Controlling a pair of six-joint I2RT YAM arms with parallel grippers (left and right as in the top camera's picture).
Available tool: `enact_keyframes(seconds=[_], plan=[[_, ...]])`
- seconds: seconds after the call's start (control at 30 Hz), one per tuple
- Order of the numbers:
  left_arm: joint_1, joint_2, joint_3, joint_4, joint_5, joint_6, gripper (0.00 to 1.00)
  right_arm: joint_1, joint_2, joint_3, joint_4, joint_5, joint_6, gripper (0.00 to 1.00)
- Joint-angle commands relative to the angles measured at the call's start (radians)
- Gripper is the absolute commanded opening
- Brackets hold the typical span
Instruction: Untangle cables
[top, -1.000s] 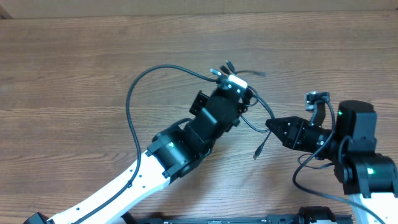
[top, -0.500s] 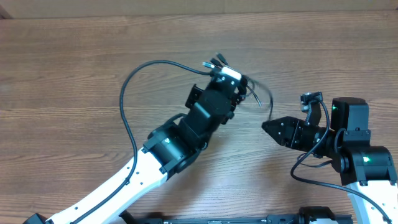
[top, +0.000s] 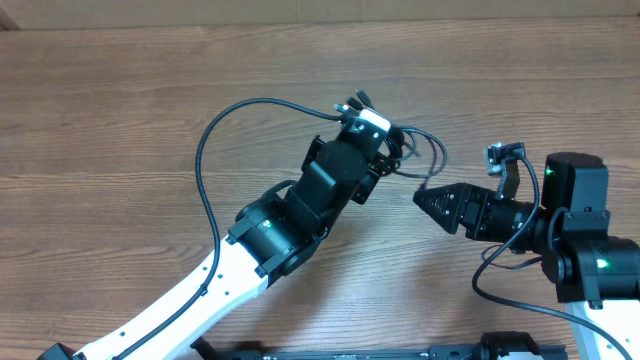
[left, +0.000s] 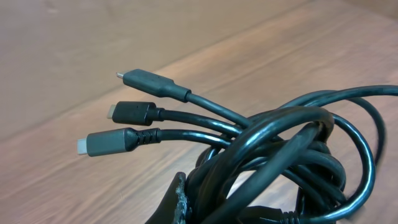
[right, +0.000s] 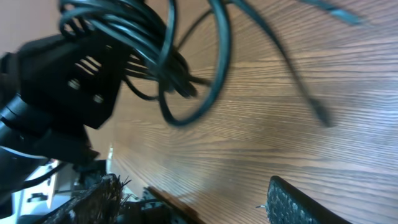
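My right tool (top: 422, 198) has just let go: a second ago it was shut on a strand well above the table, and now its fingers (right: 298, 202) stand spread with nothing between them, the tip pointing at the bundle from just beside it. My left tool (top: 375, 135) stays pinched on the cables (left: 280, 143) and has barely moved, while the freed strand has sprung back into a hanging loop beside the bundle. I judge that hold loosened little; the coil is still knotted in the air above the table (top: 120, 100), and I need a fresh hold. The cords are thin, glossy black and rubbery, wound in overlapping rings. Three plug ends (left: 130, 113) fan out side by side, with moulded, ribbed collars and small metal tips. The table is matte brown woodgrain.
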Motion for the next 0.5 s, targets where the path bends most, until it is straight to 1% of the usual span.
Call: enact_keyframes(seconds=[0.0, 0.1, 0.2, 0.3, 0.4, 0.47], plan=[[0.003, -0.017, 0.014, 0.026, 0.179, -0.084, 0.04, -0.003, -0.014, 0.039, 0.014, -0.047, 0.036, 0.72], [0.002, -0.017, 0.014, 0.042, 0.270, -0.130, 0.04, -0.003, -0.014, 0.039, 0.018, -0.047, 0.036, 0.70], [-0.002, -0.017, 0.014, 0.050, 0.329, -0.137, 0.04, -0.003, -0.014, 0.039, 0.028, -0.047, 0.037, 0.68], [-0.017, -0.017, 0.014, 0.048, 0.338, -0.128, 0.04, -0.003, -0.014, 0.039, 0.031, -0.047, 0.037, 0.67], [-0.042, -0.017, 0.014, 0.047, 0.333, -0.070, 0.04, -0.003, -0.014, 0.039, 0.031, -0.047, 0.044, 0.66], [-0.049, -0.017, 0.014, 0.043, 0.317, -0.060, 0.04, -0.003, -0.014, 0.039, 0.031, -0.047, 0.044, 0.66]])
